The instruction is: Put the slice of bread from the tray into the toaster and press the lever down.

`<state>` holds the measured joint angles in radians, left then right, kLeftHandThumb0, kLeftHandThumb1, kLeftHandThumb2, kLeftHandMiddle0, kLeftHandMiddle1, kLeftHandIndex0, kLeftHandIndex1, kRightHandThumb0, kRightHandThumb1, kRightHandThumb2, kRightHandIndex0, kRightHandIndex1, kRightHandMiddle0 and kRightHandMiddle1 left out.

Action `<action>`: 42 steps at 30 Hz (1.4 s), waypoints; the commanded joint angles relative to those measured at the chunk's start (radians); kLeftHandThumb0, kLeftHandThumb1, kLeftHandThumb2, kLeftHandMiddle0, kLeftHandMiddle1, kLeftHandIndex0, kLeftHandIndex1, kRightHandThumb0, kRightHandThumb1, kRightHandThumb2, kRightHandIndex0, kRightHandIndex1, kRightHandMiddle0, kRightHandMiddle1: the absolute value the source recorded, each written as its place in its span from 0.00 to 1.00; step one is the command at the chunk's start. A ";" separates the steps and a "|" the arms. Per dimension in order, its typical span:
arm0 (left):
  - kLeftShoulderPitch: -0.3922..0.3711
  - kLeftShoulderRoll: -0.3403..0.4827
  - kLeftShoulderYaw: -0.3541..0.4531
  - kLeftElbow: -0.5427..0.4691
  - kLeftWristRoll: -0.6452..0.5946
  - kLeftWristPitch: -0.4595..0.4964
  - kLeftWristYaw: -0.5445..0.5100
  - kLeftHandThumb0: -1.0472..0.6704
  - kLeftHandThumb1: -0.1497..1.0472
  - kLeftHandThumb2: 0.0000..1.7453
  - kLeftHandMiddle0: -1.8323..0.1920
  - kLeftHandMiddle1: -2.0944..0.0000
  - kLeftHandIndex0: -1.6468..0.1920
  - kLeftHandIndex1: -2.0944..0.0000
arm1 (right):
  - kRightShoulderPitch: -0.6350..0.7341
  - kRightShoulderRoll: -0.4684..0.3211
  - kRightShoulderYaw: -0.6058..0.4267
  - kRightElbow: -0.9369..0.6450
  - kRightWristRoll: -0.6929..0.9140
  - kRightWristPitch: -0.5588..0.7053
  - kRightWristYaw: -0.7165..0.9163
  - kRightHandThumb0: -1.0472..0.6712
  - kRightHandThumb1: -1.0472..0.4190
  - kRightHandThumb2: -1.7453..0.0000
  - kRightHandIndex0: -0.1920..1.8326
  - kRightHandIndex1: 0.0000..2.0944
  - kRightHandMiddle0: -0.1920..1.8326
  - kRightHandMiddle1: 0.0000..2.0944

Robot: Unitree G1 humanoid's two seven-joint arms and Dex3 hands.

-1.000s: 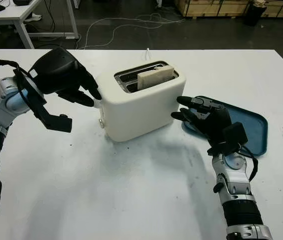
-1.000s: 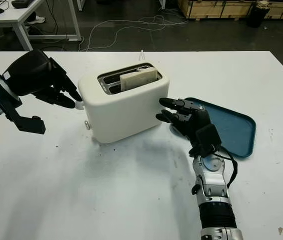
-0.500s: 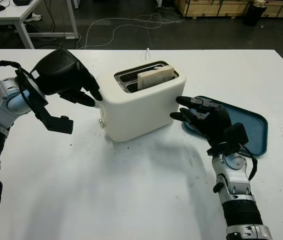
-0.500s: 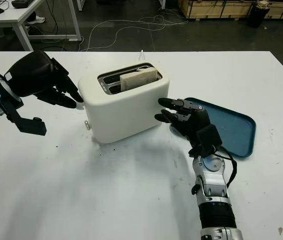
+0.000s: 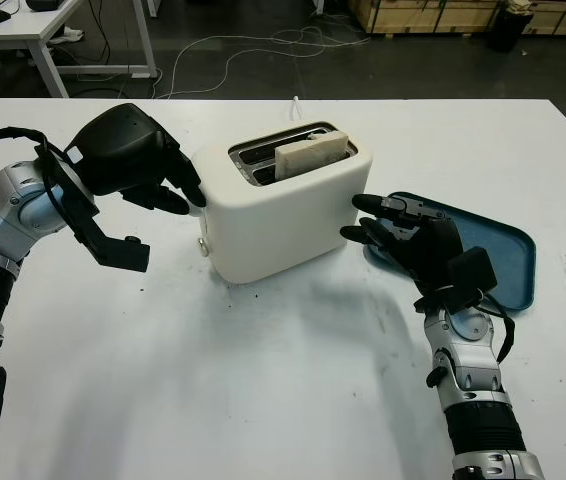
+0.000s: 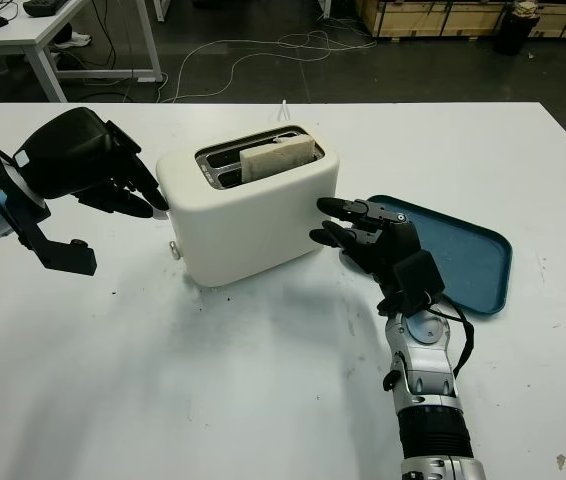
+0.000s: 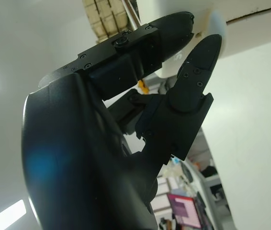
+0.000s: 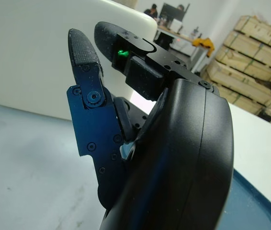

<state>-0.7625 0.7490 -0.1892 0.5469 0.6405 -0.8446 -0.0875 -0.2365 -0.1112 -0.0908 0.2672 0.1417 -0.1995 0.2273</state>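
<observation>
A white two-slot toaster [image 5: 283,215] stands mid-table. The slice of bread [image 5: 311,155] sits upright in its near slot, its top sticking out. My left hand [image 5: 185,195] is at the toaster's left end, nearly closed, with its fingertips on the white lever [image 5: 197,208]. My right hand [image 5: 359,218] is open at the toaster's right wall, fingertips at or just short of it. In the right wrist view the fingers [image 8: 85,45] point at the white wall [image 8: 25,52].
A blue tray [image 5: 508,262] with nothing on it lies right of the toaster, partly under my right hand. A thin white cord runs off the table's far edge behind the toaster. Dark crumbs speck the table in front of the toaster.
My left hand has shifted slightly right and down, closing on the toaster's lever end. The bread, the toaster and my right hand stay as they were.
</observation>
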 commanded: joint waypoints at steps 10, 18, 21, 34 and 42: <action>0.003 0.010 -0.021 0.040 0.021 0.039 0.015 0.46 0.69 0.01 0.36 0.45 0.15 1.00 | 0.010 0.008 -0.004 -0.007 0.014 -0.023 0.011 0.31 0.09 0.99 0.72 0.00 0.65 0.00; 0.016 0.002 -0.017 0.042 0.010 0.038 0.027 0.49 0.69 0.00 0.37 0.43 0.16 1.00 | 0.013 0.012 -0.005 -0.008 0.018 -0.018 0.014 0.30 0.09 0.99 0.72 0.00 0.65 0.00; 0.019 0.000 -0.017 0.040 0.007 0.040 0.022 0.50 0.69 0.00 0.37 0.45 0.16 1.00 | 0.013 0.013 -0.006 -0.007 0.019 -0.021 0.017 0.30 0.09 0.99 0.72 0.00 0.65 0.00; 0.035 0.000 -0.018 0.022 0.005 0.058 0.016 0.51 0.72 0.00 0.39 0.43 0.17 1.00 | 0.017 0.012 -0.008 -0.007 0.016 -0.019 0.018 0.30 0.09 0.99 0.72 0.00 0.65 0.00; 0.059 -0.007 -0.015 -0.034 -0.013 0.063 0.006 0.50 0.70 0.00 0.37 0.46 0.15 0.99 | 0.017 0.013 -0.011 -0.004 0.016 -0.022 0.019 0.30 0.09 0.99 0.72 0.00 0.65 0.00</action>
<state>-0.7162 0.7493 -0.1973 0.5309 0.6372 -0.7865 -0.0699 -0.2270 -0.1015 -0.0958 0.2672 0.1480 -0.1995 0.2453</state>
